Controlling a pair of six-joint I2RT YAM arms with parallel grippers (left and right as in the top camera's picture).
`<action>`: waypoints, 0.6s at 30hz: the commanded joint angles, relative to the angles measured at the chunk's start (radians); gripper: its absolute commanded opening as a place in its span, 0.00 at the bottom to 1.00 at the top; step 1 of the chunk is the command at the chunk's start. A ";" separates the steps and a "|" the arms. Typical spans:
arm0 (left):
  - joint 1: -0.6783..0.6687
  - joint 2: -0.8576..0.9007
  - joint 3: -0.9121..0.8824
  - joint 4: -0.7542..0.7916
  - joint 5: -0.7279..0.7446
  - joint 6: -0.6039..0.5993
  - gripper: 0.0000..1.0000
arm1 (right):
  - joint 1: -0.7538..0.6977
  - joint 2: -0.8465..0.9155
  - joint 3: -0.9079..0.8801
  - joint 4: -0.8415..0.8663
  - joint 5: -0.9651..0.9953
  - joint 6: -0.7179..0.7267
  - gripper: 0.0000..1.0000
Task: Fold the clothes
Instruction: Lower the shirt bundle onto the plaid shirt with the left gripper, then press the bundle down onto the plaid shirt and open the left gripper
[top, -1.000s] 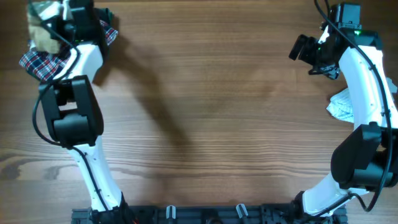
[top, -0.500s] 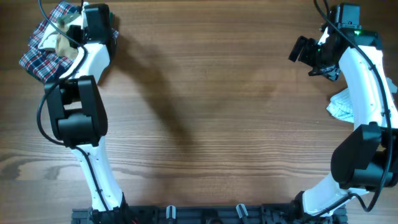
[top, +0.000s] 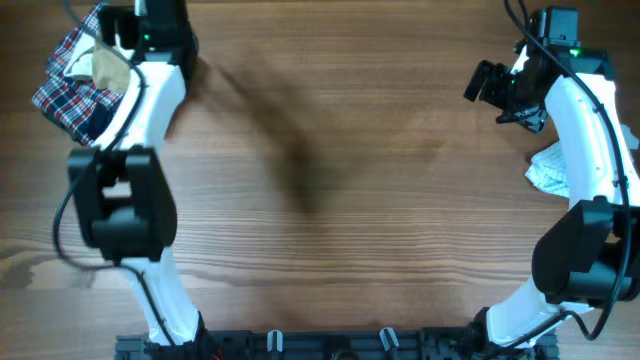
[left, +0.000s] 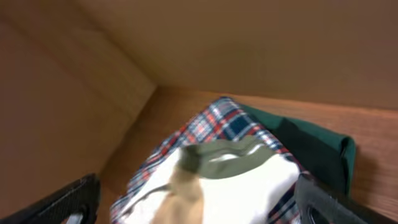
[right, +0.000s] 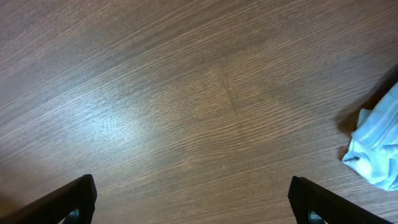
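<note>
The clothes lie in two places. At the table's far left corner, a cream-white top (left: 249, 183) with a tan sleeve part (left: 186, 199) and an olive edge (left: 227, 155) rests on a red-and-blue plaid garment (left: 214, 121); the overhead view shows this pile (top: 85, 75) too. My left gripper (left: 196, 210) hovers open over the top, a finger on each side, gripping nothing. A pale blue striped garment (top: 548, 170) lies crumpled at the right edge. My right gripper (right: 196, 208) is open above bare wood, with the blue garment (right: 376, 149) to its right.
A dark green garment (left: 311, 146) lies under the plaid one, at its right. A wooden wall (left: 249, 43) stands behind the pile and another to its left. The left arm (top: 150, 90) and right arm (top: 590, 150) stand along the table's sides.
My left gripper went from shut to open and let go of the cream-white top onto the plaid pile, then shifted right. The right arm stayed still.
</note>
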 joint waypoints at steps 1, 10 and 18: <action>0.019 -0.140 0.008 -0.189 0.242 -0.282 0.71 | 0.001 -0.025 0.014 -0.004 -0.030 -0.019 1.00; 0.158 -0.055 0.008 -0.274 0.602 -0.413 0.04 | 0.001 -0.025 0.014 -0.041 -0.030 -0.020 1.00; 0.269 0.028 0.008 -0.195 0.608 -0.405 0.04 | 0.001 -0.025 0.014 -0.053 -0.053 -0.020 1.00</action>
